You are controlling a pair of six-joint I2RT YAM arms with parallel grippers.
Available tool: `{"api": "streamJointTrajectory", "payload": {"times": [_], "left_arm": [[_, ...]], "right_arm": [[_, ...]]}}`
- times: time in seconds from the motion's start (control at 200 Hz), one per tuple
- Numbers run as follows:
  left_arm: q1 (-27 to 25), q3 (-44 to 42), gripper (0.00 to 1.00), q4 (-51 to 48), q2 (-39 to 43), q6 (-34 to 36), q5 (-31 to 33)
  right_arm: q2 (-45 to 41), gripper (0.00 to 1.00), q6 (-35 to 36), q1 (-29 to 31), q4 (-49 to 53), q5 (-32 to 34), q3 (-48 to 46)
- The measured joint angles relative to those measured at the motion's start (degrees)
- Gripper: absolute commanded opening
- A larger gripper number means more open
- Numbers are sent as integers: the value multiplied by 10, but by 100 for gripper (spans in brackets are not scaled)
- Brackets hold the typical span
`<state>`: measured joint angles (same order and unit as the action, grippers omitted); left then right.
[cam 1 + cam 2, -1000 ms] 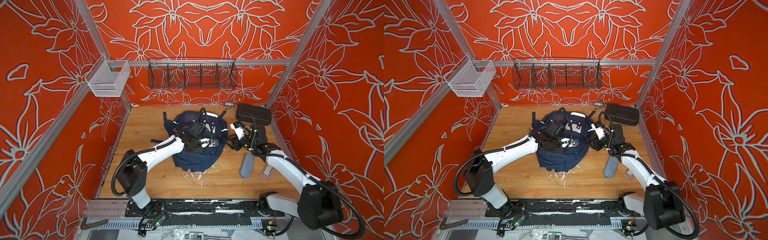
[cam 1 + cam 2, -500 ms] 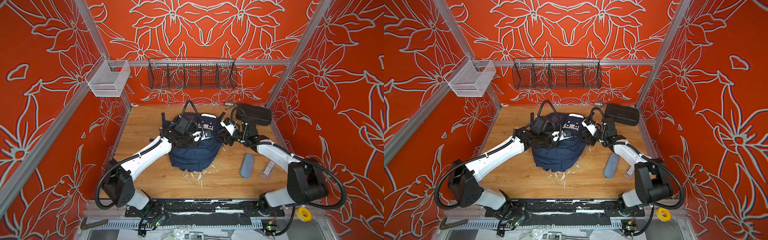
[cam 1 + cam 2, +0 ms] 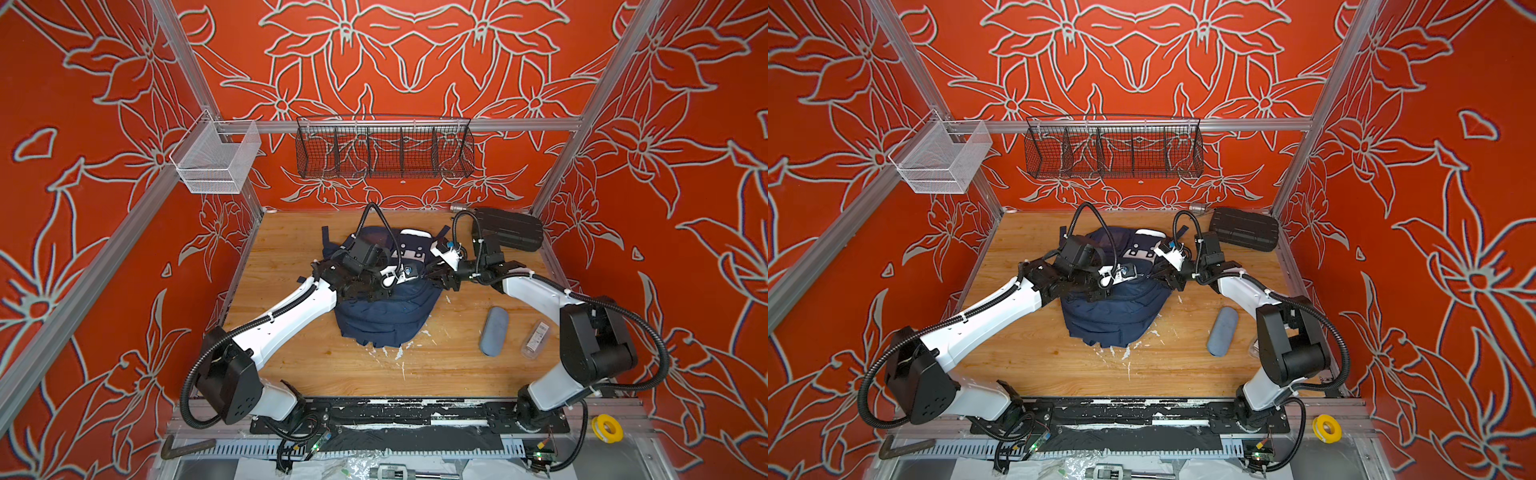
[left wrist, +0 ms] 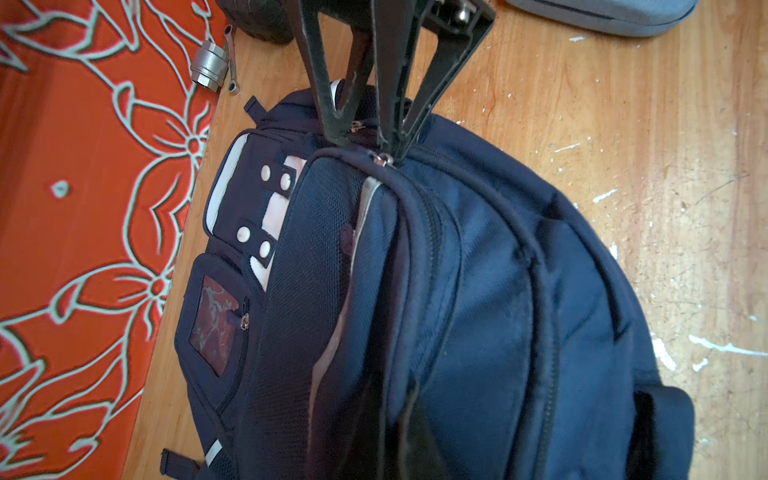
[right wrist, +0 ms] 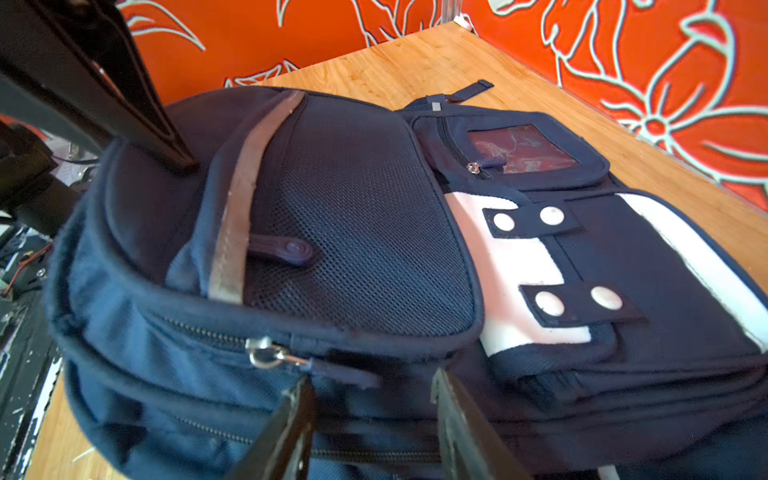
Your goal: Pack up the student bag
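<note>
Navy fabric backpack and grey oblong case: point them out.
Navy fabric backpack (image 3: 386,316): in a top view, lower front panel.
Grey oblong case (image 3: 493,331): in a top view, middle of its lid.

Matt woven cloth student bag (image 4: 478,291), scuffed wooden table (image 4: 631,158).

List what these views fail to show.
student bag interior: hidden by its own fabric in every view.
left tool fingertips: blurred and cut off in the left wrist view; which fold they pinch is unclear.
clear container label: too small in a top view.
</note>
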<state>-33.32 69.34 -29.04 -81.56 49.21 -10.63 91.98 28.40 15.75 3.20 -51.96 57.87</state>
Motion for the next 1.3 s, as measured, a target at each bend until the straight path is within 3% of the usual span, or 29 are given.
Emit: {"api": "streamJointTrajectory", "payload": {"times": [0.36, 0.781, 1.076, 1.236, 1.301], "left_arm": [[10, -25, 0, 9, 16, 11, 0], [32, -25, 0, 13, 17, 4, -17], [33, -25, 0, 17, 17, 2, -21], [34, -25, 0, 17, 17, 2, -21], [34, -25, 0, 17, 17, 2, -21]], "right_arm": [[29, 48, 60, 25, 15, 12, 28], [18, 20, 126, 49, 73, 27, 41], [-13, 9, 120, 54, 58, 38, 14], [-14, 10, 117, 54, 57, 40, 13], [-14, 18, 118, 54, 58, 42, 12]]}}
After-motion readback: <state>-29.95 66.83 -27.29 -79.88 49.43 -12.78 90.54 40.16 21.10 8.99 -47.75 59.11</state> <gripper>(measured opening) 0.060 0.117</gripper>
